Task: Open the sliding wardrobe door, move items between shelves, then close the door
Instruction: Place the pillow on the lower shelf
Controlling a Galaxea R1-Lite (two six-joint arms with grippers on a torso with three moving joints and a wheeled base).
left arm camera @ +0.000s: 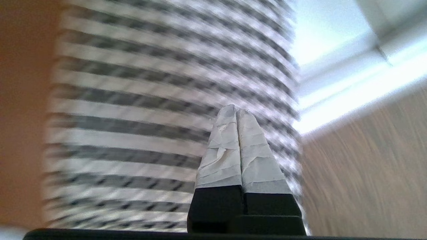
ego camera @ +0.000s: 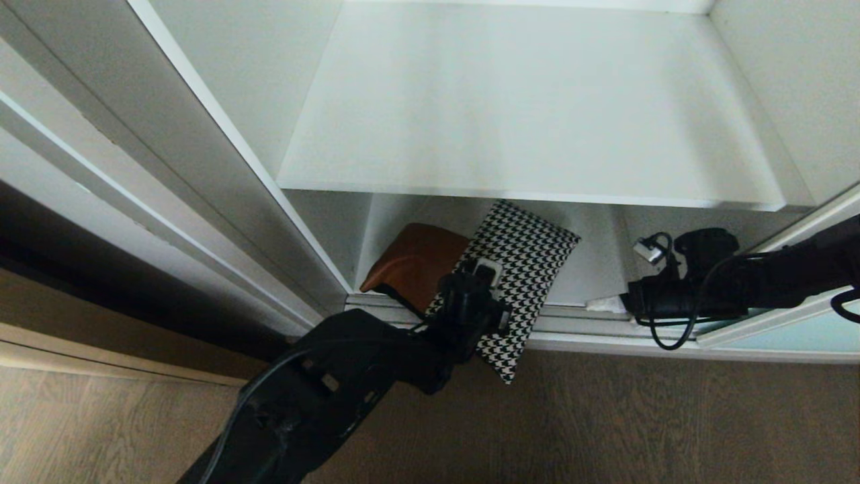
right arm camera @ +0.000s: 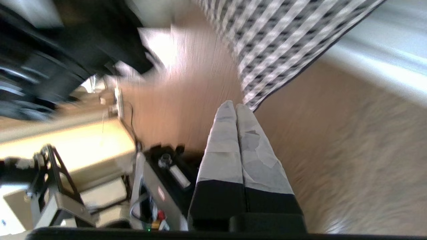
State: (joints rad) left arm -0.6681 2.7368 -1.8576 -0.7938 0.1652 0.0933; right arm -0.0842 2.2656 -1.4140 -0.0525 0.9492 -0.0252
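Head cam looks down at shelves; both wrist cams close, share cushion.

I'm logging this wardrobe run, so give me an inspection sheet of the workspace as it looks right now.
Surface: upper shelf bare.
Job's things: cushion tilted on the lowest level, one corner out over the door track; sliding wardrobe door at the right edge.
Clutter: brown leather item beside the cushion.
Grippers: left gripper shut, empty, at the cushion; right gripper shut, empty, by the door.
Cables: black loops on the right arm.
Surroundings: wood floor.
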